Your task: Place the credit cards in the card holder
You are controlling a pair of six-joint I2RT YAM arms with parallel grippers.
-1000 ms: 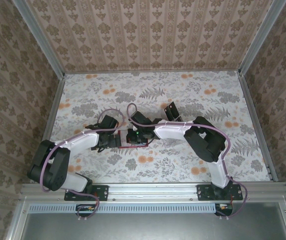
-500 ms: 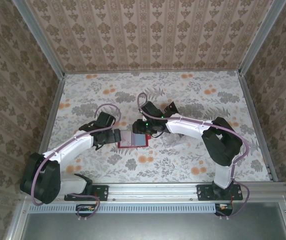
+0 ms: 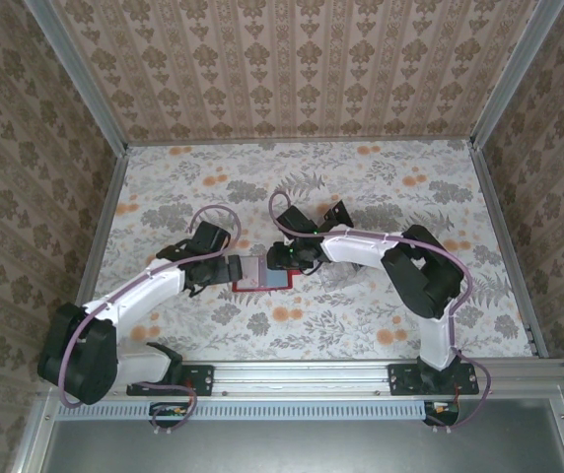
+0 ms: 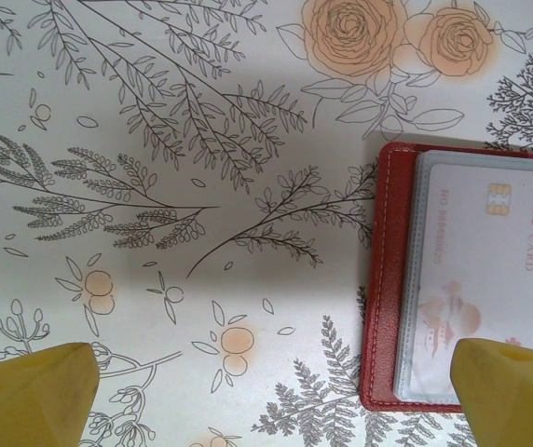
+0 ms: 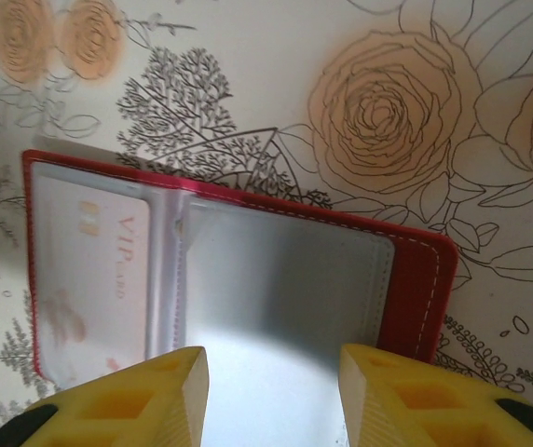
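Observation:
The red card holder lies open on the floral table between my two grippers. In the left wrist view its left half has a pale VIP card in a clear sleeve. My left gripper is wide open at the holder's left edge, one fingertip over its corner. My right gripper is open just above the greyish right pocket, gripping nothing. Black credit cards lie beyond the right arm, partly hidden by it.
The floral tabletop is walled by patterned panels at the back and both sides. A metal rail with both arm bases runs along the near edge. Both forearms crowd the middle around the holder.
My right gripper has gone from shut to open and pulled back slightly from over the holder. The left gripper rose a little, and the open holder now shows between them.

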